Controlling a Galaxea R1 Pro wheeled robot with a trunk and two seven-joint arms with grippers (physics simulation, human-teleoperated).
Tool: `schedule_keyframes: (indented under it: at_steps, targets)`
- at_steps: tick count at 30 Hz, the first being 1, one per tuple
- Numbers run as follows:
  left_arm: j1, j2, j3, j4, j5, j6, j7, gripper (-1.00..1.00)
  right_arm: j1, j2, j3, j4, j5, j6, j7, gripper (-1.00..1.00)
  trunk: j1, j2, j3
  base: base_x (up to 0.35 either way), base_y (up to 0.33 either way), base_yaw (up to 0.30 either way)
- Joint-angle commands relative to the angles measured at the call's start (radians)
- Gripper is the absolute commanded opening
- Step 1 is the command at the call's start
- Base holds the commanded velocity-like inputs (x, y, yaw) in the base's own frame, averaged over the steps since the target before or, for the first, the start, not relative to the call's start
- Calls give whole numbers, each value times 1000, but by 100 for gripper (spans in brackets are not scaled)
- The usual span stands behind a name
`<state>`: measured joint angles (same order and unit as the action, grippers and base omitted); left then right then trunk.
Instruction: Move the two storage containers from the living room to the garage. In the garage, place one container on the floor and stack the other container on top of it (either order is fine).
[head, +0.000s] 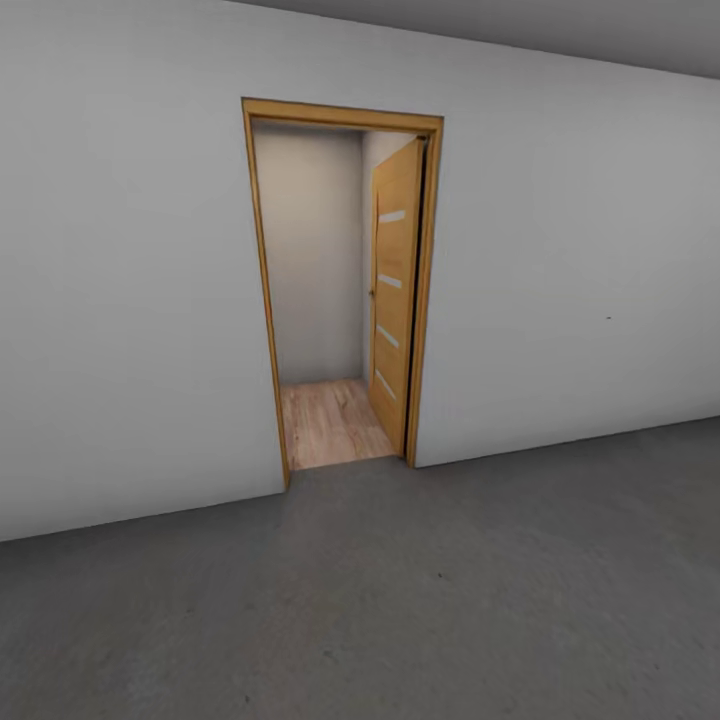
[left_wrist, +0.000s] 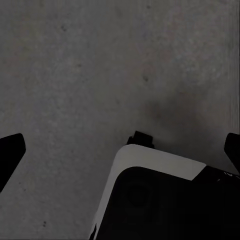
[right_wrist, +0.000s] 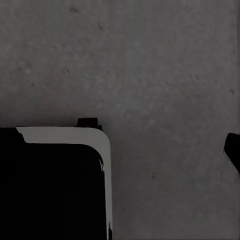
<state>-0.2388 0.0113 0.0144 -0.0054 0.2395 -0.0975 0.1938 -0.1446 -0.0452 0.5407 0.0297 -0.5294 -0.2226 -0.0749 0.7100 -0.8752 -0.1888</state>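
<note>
The robot stands in the garage on the grey floor, facing an open doorway at 12 o'clock with wood planks beyond; the door is swung inward on the right. No container appears, so their place, heading and long axis cannot be told. The left end effector hangs above concrete, tips wide apart, nothing between them. For the right end effector one tip shows, so I cannot tell its state. Judged step: drive through; centre on the frame, arms tucked.
</note>
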Motion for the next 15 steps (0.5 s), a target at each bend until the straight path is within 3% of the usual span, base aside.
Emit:
schedule_keyframes:
  at_steps: [1,15]
  targets:
    - [-1,0,1,1,4,-4,1,100,-1,1,8,3,-7,-4,0,100,1,-1,-1,316,-148,0]
    - [-1,1,1,1,5,-4,1,100,-1,1,8,3,-8,-1,0,100,1,-1,-1,307,-176,0]
